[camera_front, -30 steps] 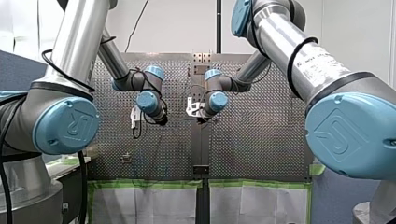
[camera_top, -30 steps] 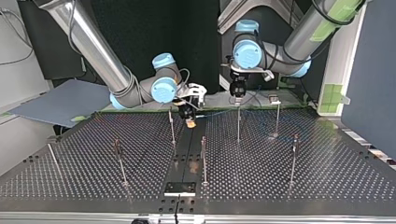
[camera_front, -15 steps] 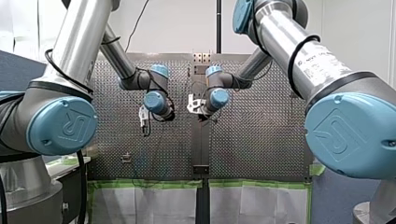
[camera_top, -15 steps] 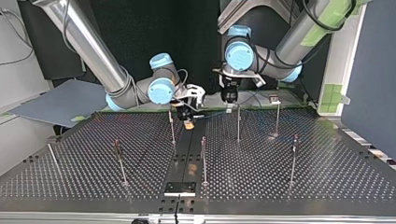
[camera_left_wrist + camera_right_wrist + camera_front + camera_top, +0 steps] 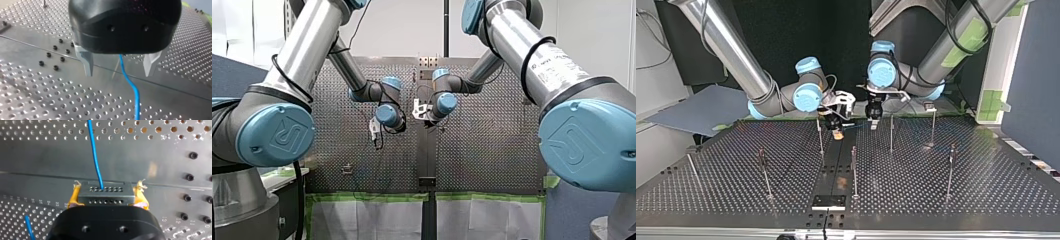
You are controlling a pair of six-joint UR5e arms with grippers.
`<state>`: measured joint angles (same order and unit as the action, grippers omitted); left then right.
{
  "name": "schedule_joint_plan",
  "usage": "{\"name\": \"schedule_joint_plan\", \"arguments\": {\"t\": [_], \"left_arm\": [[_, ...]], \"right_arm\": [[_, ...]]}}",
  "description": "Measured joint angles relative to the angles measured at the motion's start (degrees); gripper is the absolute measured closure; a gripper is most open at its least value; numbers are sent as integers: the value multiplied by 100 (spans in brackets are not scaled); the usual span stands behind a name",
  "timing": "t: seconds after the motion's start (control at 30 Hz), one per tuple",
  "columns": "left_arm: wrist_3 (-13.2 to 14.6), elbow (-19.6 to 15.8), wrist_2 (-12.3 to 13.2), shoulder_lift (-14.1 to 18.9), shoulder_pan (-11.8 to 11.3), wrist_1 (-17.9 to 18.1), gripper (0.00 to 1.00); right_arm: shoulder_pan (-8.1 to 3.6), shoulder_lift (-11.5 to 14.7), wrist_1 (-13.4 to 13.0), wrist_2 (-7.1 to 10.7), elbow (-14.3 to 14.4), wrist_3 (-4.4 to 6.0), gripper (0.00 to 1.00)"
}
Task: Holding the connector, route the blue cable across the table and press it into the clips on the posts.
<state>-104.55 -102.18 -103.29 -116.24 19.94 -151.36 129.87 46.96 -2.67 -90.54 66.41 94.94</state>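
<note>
In the right wrist view my right gripper (image 5: 107,188), with yellow pads (image 5: 73,195), is shut on a grey connector (image 5: 105,196) with rows of small holes. The blue cable (image 5: 94,152) leaves the connector's top face and runs ahead over the perforated table. In the left wrist view my left gripper (image 5: 117,67) is open; its metal fingers (image 5: 86,62) straddle the blue cable (image 5: 132,87) without touching it. In the top view my right gripper (image 5: 837,131) hangs by a thin post (image 5: 820,137), and my left gripper (image 5: 873,122) hangs just beside it, near another post (image 5: 891,132).
Several thin upright posts stand on the perforated table (image 5: 961,200), among them one at the middle (image 5: 854,170) and ones towards the top view's right (image 5: 950,170) and left (image 5: 764,172). A dark plate (image 5: 828,201) lies at the near edge. Black screw heads (image 5: 55,58) dot the centre strip.
My left arm has swung towards the table's middle, ending close beside my right gripper, still open. My right gripper has stayed almost in place, shut on the connector.
</note>
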Motion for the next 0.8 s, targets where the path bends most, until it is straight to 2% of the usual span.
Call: {"name": "schedule_joint_plan", "arguments": {"t": [0.3,0.47,0.5,0.53,0.57,0.63,0.67,0.7,0.73,0.8], "left_arm": [[-71,418,-107,-444,12,-77,0],[-53,473,-186,-632,43,-85,0],[-43,476,-213,-655,52,-86,14],[-32,477,-238,-667,60,-87,37],[-19,478,-265,-673,68,-87,37],[1,480,-338,-681,87,-87,68],[6,480,-372,-684,94,-86,68],[10,480,-409,-684,104,-82,81],[11,481,-429,-684,110,-79,100],[13,481,-457,-683,121,-70,100]], "right_arm": [[-7,-1,-8,0,0,6,100],[-13,-2,-13,56,0,29,100],[-13,-2,-13,68,0,31,100],[-13,-3,-13,79,0,33,100],[-13,-3,-14,84,0,33,100],[-14,-4,-14,92,0,34,100],[-14,-5,-14,93,0,34,100],[-15,-5,-14,94,0,35,100],[-15,-5,-14,95,0,35,100],[-16,-5,-14,96,0,35,100]]}}
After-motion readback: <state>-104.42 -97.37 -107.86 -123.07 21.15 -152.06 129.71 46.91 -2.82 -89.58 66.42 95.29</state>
